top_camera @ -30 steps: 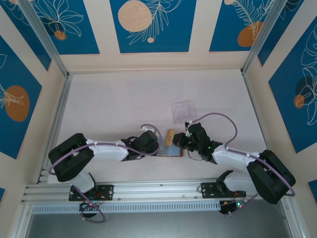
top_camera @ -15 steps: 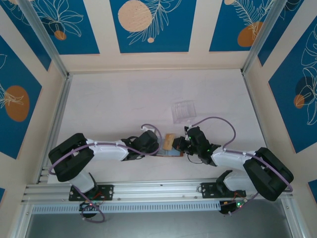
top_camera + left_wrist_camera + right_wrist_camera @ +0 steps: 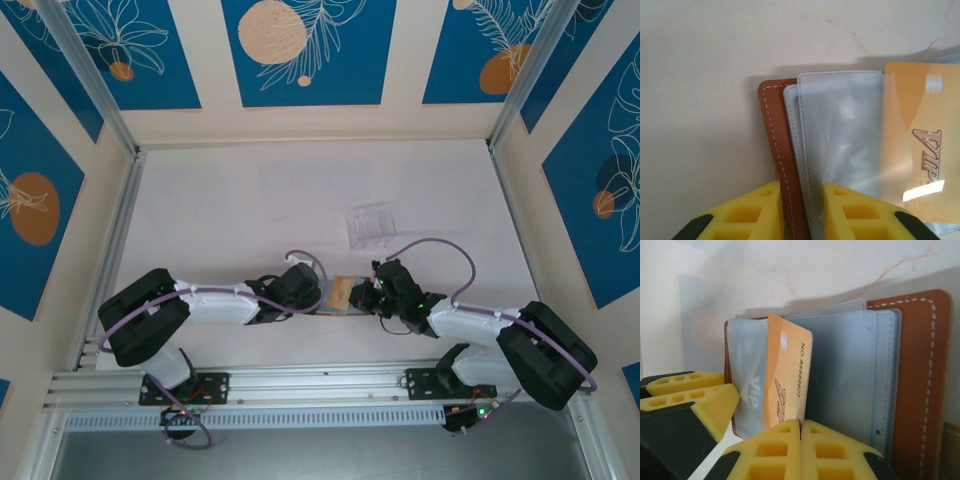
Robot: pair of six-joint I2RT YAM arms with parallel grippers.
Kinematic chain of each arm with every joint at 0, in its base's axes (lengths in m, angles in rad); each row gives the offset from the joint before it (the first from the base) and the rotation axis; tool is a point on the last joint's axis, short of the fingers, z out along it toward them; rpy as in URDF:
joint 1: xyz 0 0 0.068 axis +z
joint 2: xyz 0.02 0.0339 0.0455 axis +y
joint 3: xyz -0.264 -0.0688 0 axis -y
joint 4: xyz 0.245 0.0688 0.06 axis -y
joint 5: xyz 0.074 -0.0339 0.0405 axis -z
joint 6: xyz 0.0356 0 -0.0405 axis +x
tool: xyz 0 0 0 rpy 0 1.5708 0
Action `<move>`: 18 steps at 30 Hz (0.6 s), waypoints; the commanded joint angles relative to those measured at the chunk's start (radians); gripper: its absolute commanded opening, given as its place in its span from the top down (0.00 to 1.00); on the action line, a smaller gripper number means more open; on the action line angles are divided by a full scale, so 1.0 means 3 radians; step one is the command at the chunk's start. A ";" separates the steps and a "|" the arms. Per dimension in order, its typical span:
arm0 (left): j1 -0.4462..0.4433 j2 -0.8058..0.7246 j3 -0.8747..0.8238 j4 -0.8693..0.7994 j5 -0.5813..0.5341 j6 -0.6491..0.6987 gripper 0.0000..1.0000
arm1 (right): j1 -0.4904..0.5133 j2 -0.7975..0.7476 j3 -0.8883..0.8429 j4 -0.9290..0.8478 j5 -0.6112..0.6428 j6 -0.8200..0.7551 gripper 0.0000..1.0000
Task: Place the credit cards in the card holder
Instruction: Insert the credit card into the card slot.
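Card (image 3: pixel 787 370) pinched in right gripper (image 3: pixel 801 429) | left gripper (image 3: pixel 802 200) part open around card holder's edge | number legible right wrist

Far half of the tabletop (image 3: pixel 230 200) is wide open, side edges too. Only a clear plastic box (image 3: pixel 372 223) sits right of centre. By the near edge the left arm (image 3: pixel 215 300) and right arm (image 3: pixel 470 322) hem in the card holder (image 3: pixel 345 297).

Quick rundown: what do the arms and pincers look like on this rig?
Left arm and right arm: white links, bulky black joints, a lilac cable looping along each. Green lights dot the right one. Left pincer and right pincer: yellow pads with square pockets, black backing.
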 commanded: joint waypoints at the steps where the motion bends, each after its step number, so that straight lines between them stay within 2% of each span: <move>1: -0.0085 0.0187 -0.0124 -0.0480 0.0092 0.0066 0.77 | 0.0032 -0.0030 -0.0037 -0.0315 0.0079 -0.0103 1.00; 9: -0.0085 0.0212 -0.0115 -0.0465 0.0097 0.0059 0.77 | 0.0065 0.0229 0.0024 -0.0219 -0.0076 -0.0130 1.00; 18: -0.0085 0.0246 -0.0104 -0.0450 0.0115 0.0065 0.76 | 0.0078 0.0227 0.0103 -0.0331 -0.0167 -0.0224 1.00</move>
